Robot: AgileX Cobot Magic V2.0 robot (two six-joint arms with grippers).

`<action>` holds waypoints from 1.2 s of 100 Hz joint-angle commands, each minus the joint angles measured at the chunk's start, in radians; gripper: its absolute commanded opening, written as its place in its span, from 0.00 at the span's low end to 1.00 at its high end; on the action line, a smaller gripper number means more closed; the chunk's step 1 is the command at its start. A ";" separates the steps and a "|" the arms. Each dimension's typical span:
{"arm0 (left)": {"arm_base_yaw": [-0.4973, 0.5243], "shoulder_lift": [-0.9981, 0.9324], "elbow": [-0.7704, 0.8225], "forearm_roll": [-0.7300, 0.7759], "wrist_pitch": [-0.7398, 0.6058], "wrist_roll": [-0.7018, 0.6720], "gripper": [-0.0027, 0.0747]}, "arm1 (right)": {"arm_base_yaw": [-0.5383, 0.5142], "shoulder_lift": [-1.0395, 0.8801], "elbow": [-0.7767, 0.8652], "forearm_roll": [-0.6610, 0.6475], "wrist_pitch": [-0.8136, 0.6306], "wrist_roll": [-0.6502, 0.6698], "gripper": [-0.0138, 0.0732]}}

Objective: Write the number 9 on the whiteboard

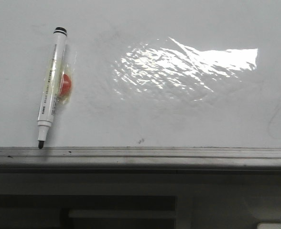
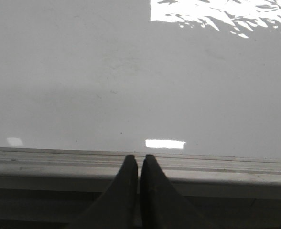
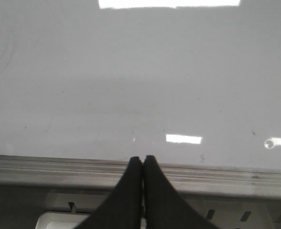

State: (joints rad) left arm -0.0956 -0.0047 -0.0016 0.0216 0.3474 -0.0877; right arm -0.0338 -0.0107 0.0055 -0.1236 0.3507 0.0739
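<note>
No 9 on whiteboard (image 1: 145,114) yet. Uncapped pen (image 1: 51,86) stuck at left, tip on ledge (image 1: 178,155). Left gripper (image 2: 139,164), right gripper (image 3: 142,164) pressed together, empty. Risk: clumsy grab knocking pen loose, smearing ink.

Whiteboard (image 1: 178,119) apparently unobstructed right of taped marker (image 1: 51,86), ledge (image 1: 178,155) below

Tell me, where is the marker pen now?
In the front view, the marker pen lies on the whiteboard's left side, tip touching the grey ledge.
</note>
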 commanded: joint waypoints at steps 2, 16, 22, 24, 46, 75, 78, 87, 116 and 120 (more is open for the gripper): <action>0.001 -0.028 0.021 -0.012 -0.046 -0.007 0.01 | -0.002 -0.016 0.033 -0.012 -0.030 -0.003 0.09; 0.001 -0.028 0.021 -0.012 -0.046 -0.007 0.01 | -0.002 -0.016 0.033 -0.012 -0.030 -0.003 0.09; 0.001 -0.028 0.021 -0.012 -0.046 -0.007 0.01 | -0.002 -0.016 0.033 -0.012 -0.030 -0.003 0.09; 0.001 -0.028 0.021 -0.012 -0.046 -0.007 0.01 | -0.002 -0.016 0.033 -0.012 -0.030 -0.003 0.09; 0.001 -0.028 0.021 -0.012 -0.046 -0.007 0.01 | -0.002 -0.016 0.033 -0.012 -0.030 -0.003 0.09; 0.001 -0.028 0.021 0.022 -0.048 -0.007 0.01 | -0.002 -0.016 0.033 -0.012 -0.030 -0.003 0.09; 0.001 -0.028 0.021 0.035 -0.051 -0.007 0.01 | -0.002 -0.016 0.033 -0.012 -0.030 -0.003 0.09; 0.001 -0.028 0.021 0.035 -0.055 -0.007 0.01 | -0.002 -0.016 0.033 -0.014 -0.030 -0.003 0.09; 0.001 -0.028 0.021 -0.022 -0.075 -0.007 0.01 | -0.002 -0.016 0.033 -0.014 -0.131 -0.003 0.09; 0.001 -0.028 0.021 -0.022 -0.075 -0.007 0.01 | -0.002 -0.016 0.033 -0.014 -0.145 -0.003 0.09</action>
State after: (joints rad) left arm -0.0956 -0.0047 -0.0016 0.0258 0.3349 -0.0877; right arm -0.0338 -0.0107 0.0100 -0.1243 0.3063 0.0761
